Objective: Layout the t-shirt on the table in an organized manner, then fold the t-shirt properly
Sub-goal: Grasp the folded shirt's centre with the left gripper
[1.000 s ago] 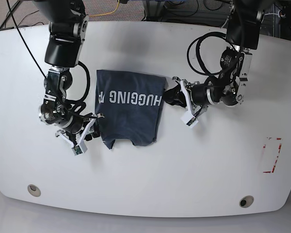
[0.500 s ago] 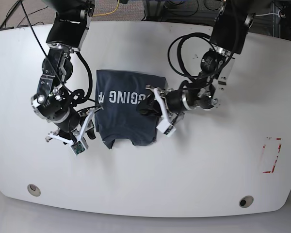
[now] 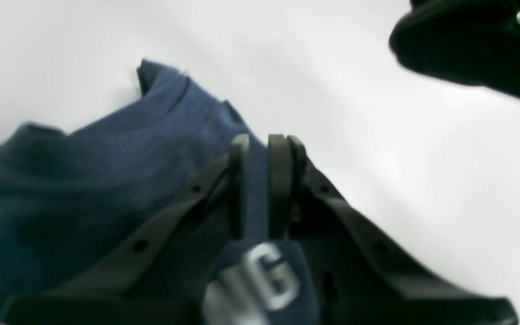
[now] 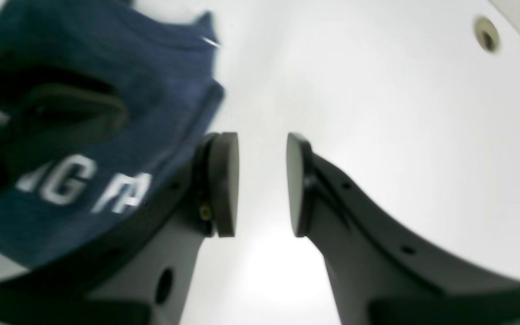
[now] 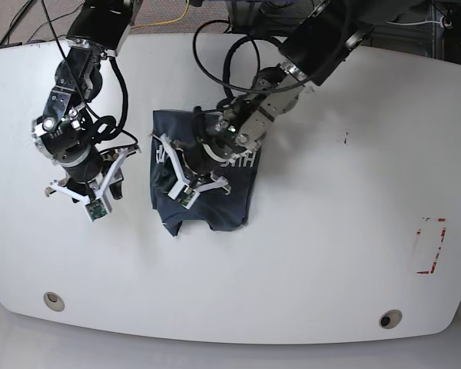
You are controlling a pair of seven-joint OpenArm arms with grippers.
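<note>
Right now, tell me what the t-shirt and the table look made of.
The t-shirt: soft knit fabric, probably cotton, matte slate-blue with a heathered weave and limp folds, printed white letters. The table: hard, smooth, glossy white surface showing glare, likely laminate or plastic; unclear which.

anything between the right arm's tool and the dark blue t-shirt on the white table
Nothing: only bare glossy white table separates the right tool, pads apart, from the dark slate-blue cotton t-shirt edge, seen in base and right wrist views.
</note>
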